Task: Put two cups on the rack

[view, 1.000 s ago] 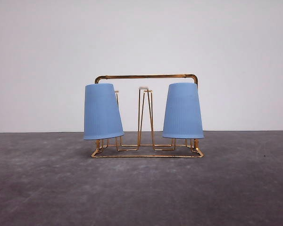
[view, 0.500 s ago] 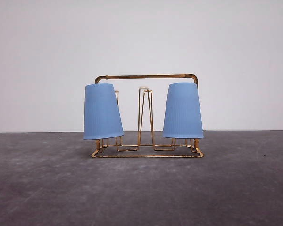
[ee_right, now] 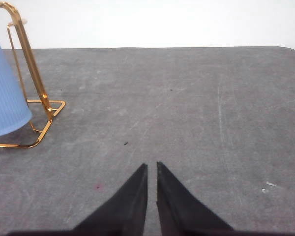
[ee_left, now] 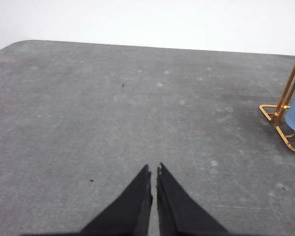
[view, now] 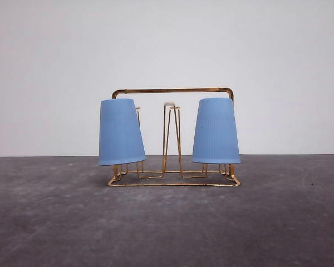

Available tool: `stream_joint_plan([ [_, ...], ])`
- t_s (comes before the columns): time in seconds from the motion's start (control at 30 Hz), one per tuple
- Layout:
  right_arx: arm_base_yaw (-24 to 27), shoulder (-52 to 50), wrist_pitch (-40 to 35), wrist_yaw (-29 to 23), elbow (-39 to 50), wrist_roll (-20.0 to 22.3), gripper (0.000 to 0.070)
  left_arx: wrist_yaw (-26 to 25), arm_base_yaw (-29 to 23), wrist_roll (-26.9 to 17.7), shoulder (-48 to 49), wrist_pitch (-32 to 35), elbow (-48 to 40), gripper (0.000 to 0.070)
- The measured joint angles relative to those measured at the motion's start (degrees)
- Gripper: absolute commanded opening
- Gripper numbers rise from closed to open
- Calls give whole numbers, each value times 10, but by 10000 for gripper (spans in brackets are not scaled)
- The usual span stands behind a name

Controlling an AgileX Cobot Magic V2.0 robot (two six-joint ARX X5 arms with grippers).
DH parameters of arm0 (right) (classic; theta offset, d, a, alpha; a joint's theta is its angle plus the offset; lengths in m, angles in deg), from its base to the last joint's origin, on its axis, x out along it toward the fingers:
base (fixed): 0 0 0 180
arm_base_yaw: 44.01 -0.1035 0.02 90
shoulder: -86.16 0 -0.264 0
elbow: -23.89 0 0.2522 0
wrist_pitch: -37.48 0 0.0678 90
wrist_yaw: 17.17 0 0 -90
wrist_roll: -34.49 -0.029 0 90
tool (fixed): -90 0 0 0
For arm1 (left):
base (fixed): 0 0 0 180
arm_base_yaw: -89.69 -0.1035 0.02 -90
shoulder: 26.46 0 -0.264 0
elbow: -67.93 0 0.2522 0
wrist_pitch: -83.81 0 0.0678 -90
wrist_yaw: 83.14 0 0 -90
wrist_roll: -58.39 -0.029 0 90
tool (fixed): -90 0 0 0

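Grey table (view: 167,222), white wall (view: 167,44)

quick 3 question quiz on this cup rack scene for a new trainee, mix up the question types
1. True or false: both cups hang mouth-down on the rack.
2. Which peg is bare? A) left B) middle C) right
3. Fill in: both grippers are ____ and hold nothing.

Key:
1. True: the left cup and right cup are both inverted on pegs.
2. B, the middle peg.
3. Shut: left gripper and right gripper hover over the table.
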Motion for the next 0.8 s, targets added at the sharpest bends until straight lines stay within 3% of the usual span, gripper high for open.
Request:
stream_joint_plan([
  [0.8,0,0,0,0,0,0,30,0,0,0,0,0,0,0],
])
